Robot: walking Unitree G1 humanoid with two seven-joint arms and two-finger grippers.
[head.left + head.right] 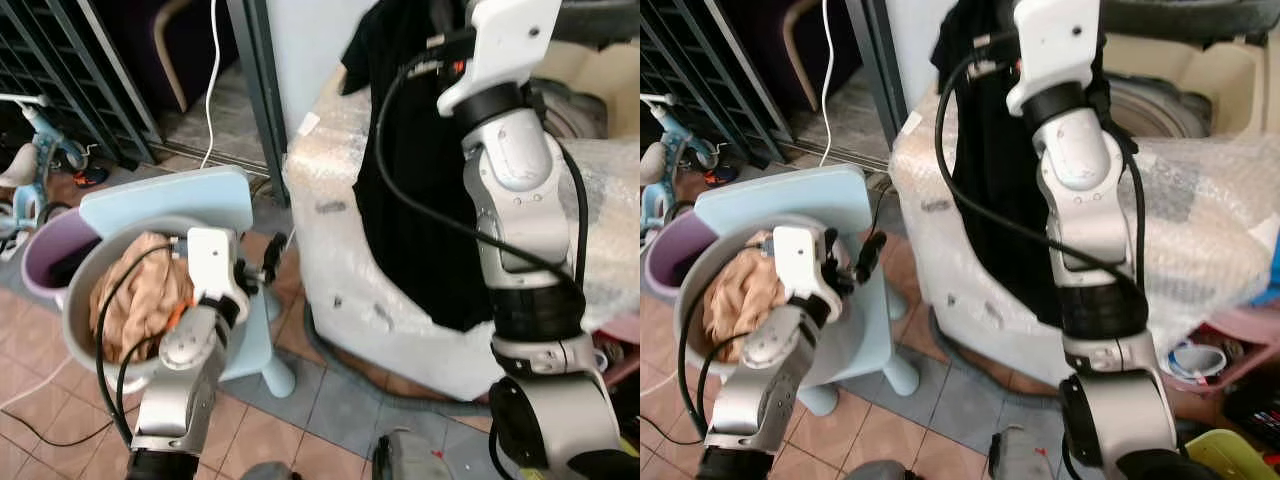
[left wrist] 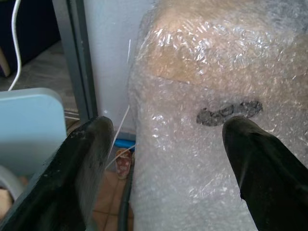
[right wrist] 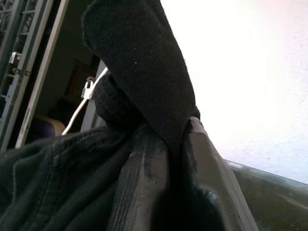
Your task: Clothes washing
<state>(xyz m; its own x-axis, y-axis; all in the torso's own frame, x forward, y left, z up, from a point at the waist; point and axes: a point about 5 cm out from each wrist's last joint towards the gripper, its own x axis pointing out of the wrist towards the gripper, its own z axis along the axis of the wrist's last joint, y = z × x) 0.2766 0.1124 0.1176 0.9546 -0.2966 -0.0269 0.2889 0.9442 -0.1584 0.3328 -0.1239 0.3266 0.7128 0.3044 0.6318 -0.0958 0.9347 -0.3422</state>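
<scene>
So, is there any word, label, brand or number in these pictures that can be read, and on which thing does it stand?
No text reads clearly.
Dark mark under the bubble wrap on the washing machine: maybe a logo, too blurred to read.
Black garment held up by the right gripper: no print shows.
Basin of clothes, near the left gripper: no label shows.

Terracotta and grey floor tiles meet a dark metal door frame, with a folding grille, a child's tricycle and a white cable beyond.

Garment hangs over wrapped washer; basket sits to its left.
</scene>
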